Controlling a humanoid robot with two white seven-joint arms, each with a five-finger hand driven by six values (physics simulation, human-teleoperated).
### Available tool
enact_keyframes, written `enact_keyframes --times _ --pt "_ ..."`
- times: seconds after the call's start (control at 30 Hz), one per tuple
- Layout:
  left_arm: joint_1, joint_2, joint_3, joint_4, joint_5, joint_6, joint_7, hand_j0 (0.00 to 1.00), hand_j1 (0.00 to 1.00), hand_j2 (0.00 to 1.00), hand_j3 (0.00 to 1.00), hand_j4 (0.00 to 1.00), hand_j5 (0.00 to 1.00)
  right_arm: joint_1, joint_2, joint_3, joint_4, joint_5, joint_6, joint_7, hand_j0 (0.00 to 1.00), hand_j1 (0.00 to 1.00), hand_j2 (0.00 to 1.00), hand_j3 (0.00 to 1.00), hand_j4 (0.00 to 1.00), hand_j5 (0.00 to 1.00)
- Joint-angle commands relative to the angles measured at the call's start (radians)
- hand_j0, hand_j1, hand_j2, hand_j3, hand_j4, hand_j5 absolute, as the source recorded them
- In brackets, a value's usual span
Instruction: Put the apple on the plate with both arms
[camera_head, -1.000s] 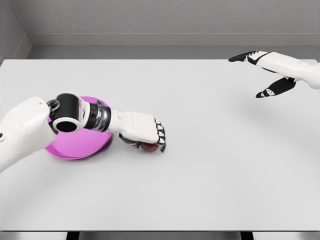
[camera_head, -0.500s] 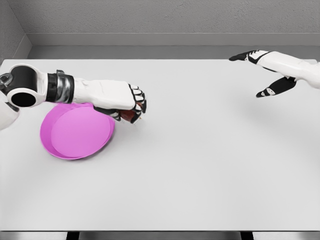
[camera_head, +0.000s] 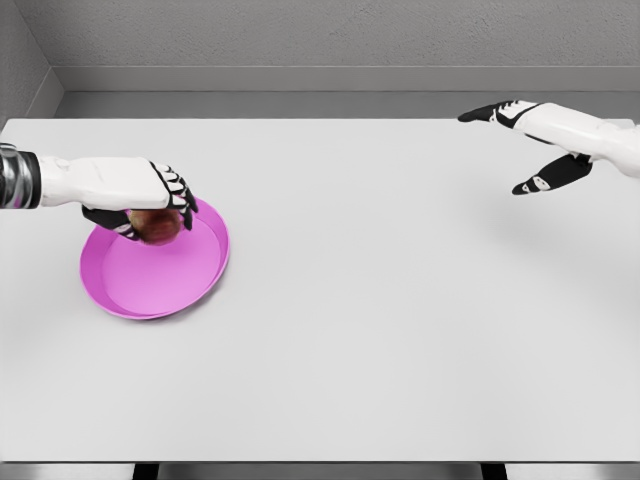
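White counter (camera_head: 380, 330), grey wall behind. Left hand (camera_head: 150, 200) curled around apple (camera_head: 158, 226) over pink plate (camera_head: 155, 270), far left; placing step. Next: lower, release. Right hand (camera_head: 535, 145) spread, far right.

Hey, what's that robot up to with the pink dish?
Its left hand has its fingers wrapped around an apple and holds it over the far part of a pink plate on the white table. Whether the apple touches the plate yet is hard to tell. The right hand hovers open, holding nothing, over the table's far right corner.
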Motion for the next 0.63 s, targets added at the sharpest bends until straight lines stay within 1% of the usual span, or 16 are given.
enact_keyframes --times 0.0,0.13,0.17,0.2,0.23,0.27,0.3,0.33,0.37,0.4,0.43,0.6 --pt "0.0 0.0 0.002 0.002 0.008 0.003 0.001 1.0 1.0 1.0 1.0 1.0 1.0 0.0 -0.001 0.0 0.0 -0.007 0.003 0.0 1.0 1.0 1.0 1.0 1.0 1.0" --pt "-0.002 0.0 0.005 0.011 0.013 0.003 0.001 1.0 1.0 1.0 1.0 1.0 1.0 0.0 -0.001 0.0 0.0 -0.006 0.003 0.0 1.0 1.0 1.0 1.0 1.0 1.0" --pt "-0.002 -0.001 0.006 0.02 0.013 0.003 0.001 1.0 1.0 1.0 1.0 1.0 1.0 0.0 -0.001 0.0 0.0 -0.007 0.003 0.0 1.0 1.0 1.0 1.0 1.0 1.0" --pt "-0.005 -0.003 0.011 0.055 0.014 0.003 0.001 1.0 1.0 1.0 1.0 1.0 1.0 0.0 -0.003 0.0 0.0 -0.007 0.003 0.0 1.0 1.0 1.0 1.0 1.0 1.0" --pt "-0.008 -0.011 0.012 0.124 0.013 0.003 0.001 1.0 1.0 1.0 1.0 1.0 1.0 0.0 -0.003 0.0 0.0 -0.007 0.003 0.0 1.0 1.0 1.0 1.0 1.0 1.0" --pt "-0.023 -0.037 0.05 0.242 0.042 0.003 0.004 1.0 1.0 1.0 1.0 1.0 1.0 0.0 -0.003 0.0 0.0 -0.007 0.003 0.0 1.0 1.0 1.0 1.0 1.0 1.0" --pt "-0.021 -0.06 0.101 0.345 0.106 0.003 0.004 1.0 1.0 1.0 1.0 1.0 1.0 0.0 -0.003 0.0 0.0 -0.007 0.003 0.0 1.0 1.0 1.0 1.0 1.0 1.0" --pt "-0.025 -0.083 0.11 0.475 0.197 0.003 0.004 1.0 1.0 1.0 1.0 1.0 1.0 0.0 -0.004 -0.002 0.001 -0.007 0.003 0.0 1.0 1.0 1.0 1.0 1.0 1.0" --pt "-0.028 -0.123 0.135 0.613 0.255 0.003 0.004 1.0 1.0 1.0 1.0 1.0 1.0 0.0 -0.004 -0.002 0.003 -0.007 0.003 0.0 1.0 1.0 1.0 1.0 1.0 1.0" --pt "-0.031 -0.143 0.173 0.673 0.254 0.003 0.004 1.0 1.0 1.0 1.0 1.0 1.0 0.0 -0.004 -0.002 0.003 -0.007 0.003 0.0 1.0 1.0 1.0 1.0 1.0 1.0" --pt "-0.029 -0.146 0.183 0.689 0.254 0.003 0.004 1.0 1.0 1.0 1.0 1.0 1.0 0.0 -0.004 -0.002 0.003 -0.007 0.003 0.0 1.0 1.0 1.0 1.0 1.0 1.0" --pt "-0.026 -0.161 0.181 0.684 0.251 0.003 0.003 1.0 1.0 1.0 1.0 1.0 1.0 0.002 -0.003 -0.002 0.004 -0.007 0.003 0.0 1.0 1.0 1.0 1.0 1.0 1.0"
